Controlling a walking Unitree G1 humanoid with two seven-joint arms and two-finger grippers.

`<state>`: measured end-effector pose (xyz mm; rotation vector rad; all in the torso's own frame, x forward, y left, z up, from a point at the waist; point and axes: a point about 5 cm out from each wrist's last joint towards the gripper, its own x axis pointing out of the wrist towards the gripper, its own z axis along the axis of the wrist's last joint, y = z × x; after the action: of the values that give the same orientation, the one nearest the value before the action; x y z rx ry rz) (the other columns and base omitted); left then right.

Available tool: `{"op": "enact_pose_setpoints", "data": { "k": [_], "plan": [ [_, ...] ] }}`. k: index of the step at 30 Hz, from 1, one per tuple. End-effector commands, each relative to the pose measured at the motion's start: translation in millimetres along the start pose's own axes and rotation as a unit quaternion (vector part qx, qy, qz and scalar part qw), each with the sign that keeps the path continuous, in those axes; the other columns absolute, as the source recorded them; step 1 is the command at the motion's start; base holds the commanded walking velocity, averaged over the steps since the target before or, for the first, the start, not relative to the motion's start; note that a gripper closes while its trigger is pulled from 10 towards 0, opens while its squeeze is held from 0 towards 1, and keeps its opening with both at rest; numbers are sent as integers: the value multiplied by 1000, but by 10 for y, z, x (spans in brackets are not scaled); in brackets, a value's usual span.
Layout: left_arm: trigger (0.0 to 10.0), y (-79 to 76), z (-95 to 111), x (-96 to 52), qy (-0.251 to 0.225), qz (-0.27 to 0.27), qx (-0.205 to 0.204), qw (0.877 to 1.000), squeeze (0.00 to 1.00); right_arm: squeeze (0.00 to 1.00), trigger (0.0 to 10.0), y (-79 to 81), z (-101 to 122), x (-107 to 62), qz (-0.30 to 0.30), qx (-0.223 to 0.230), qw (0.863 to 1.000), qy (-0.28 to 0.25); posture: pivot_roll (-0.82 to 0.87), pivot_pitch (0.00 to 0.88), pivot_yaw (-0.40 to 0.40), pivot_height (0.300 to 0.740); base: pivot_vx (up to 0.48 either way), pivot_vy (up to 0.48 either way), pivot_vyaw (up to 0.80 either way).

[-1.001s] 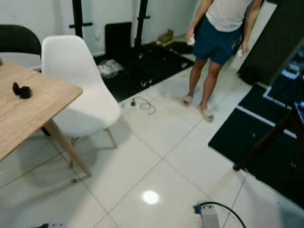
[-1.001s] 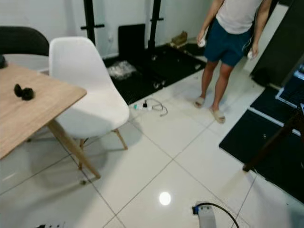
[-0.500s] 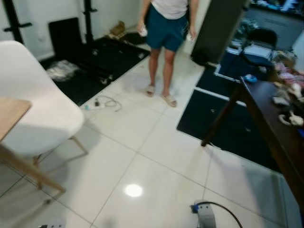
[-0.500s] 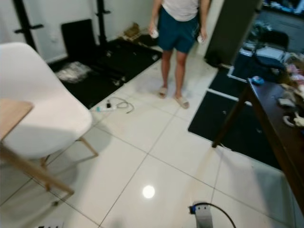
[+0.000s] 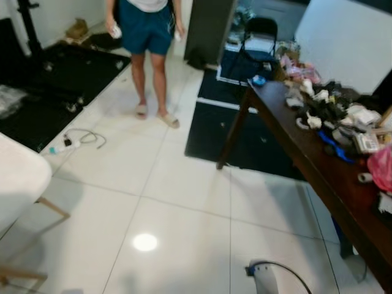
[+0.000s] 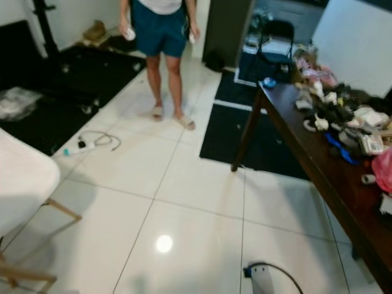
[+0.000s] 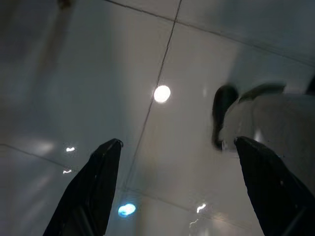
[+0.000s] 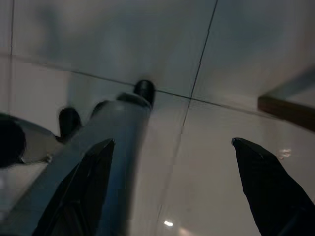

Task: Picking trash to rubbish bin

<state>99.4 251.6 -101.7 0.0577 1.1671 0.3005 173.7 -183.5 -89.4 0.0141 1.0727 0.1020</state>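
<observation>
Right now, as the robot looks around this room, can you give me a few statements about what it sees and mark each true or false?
1. A person stands on the white floor. True.
2. The dark table is bare. False: it is cluttered with many small things.
3. A cable lies on the floor. True.
4. The left gripper is clamped on trash. False: its fingers are apart, with nothing between them.
5. The right gripper is open. True.
</observation>
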Motion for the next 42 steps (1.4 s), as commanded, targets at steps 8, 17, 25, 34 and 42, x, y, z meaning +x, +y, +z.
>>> {"op": "enact_pose_setpoints", "data": {
  "k": [8,17,25,34,42],
  "plan": [
    [10000,-40,-59,-6,11,-4,-8,1000,0,0,10000,-90,-98,-27,-9,-9,1000,19,173,73,-88,740,0,0,-800],
    [10000,-40,-59,-6,11,-6,-13,1000,0,0,10000,-70,-91,-22,-6,-11,1000,18,174,70,-83,740,0,0,-800],
    [10000,-51,-45,-4,9,-9,-11,1000,0,0,10000,-57,-91,-19,-4,-12,1000,19,172,64,-81,740,0,0,-800],
    [10000,-72,-19,0,7,-13,-9,1000,0,0,10000,-79,-84,-24,-4,-16,1000,19,167,64,-84,740,0,0,-800],
    [10000,-87,-44,-4,7,-14,-13,1000,0,0,10000,-95,-103,-30,-4,-23,999,22,167,65,-92,740,0,0,-800]
  ]
}}
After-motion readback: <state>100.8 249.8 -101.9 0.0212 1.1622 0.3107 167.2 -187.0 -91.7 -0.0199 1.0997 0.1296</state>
